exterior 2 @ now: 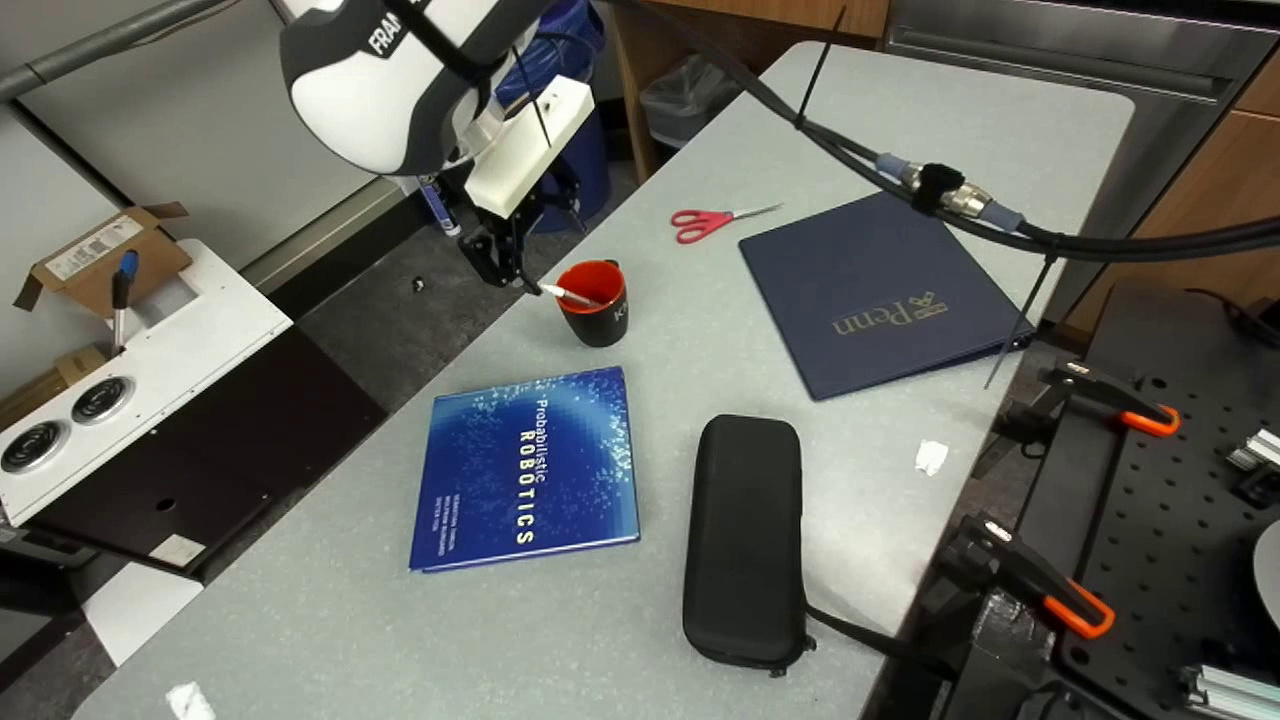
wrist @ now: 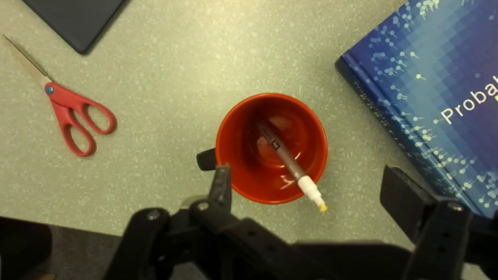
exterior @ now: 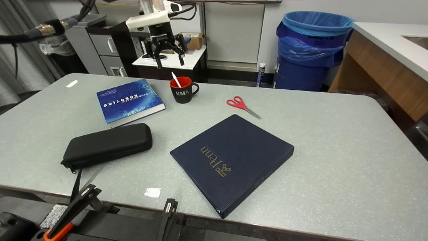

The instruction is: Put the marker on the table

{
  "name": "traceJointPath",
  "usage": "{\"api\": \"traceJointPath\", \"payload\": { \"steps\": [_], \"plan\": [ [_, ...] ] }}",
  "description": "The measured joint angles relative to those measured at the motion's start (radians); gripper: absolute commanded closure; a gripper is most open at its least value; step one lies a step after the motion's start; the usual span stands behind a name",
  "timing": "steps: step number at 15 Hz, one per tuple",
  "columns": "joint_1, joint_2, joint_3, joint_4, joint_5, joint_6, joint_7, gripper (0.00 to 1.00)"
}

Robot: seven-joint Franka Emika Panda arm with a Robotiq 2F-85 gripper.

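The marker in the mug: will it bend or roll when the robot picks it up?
The marker probably won't bend, because it looks straight and solid. It's likely light, being so thin. It leans at a slant in the mug, so a bump might roll or slide it sideways.

Marker (exterior: pixel 176 80) leans in mug (exterior: pixel 180 98) beneath spread claw (exterior: pixel 171 63).

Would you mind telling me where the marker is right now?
In the wrist view, the marker leans in the red-lined mug near the centre, with the scissors to the left and the blue book to the right.
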Motion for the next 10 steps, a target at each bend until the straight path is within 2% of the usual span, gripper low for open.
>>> {"api": "traceJointPath", "payload": {
  "steps": [4,10],
  "plan": [
    [0.015,0.084,-0.017,0.100,-0.001,-0.047,0.000,0.00],
    [0.015,0.174,-0.025,0.219,-0.001,-0.052,-0.009,0.00]
  ]
}}
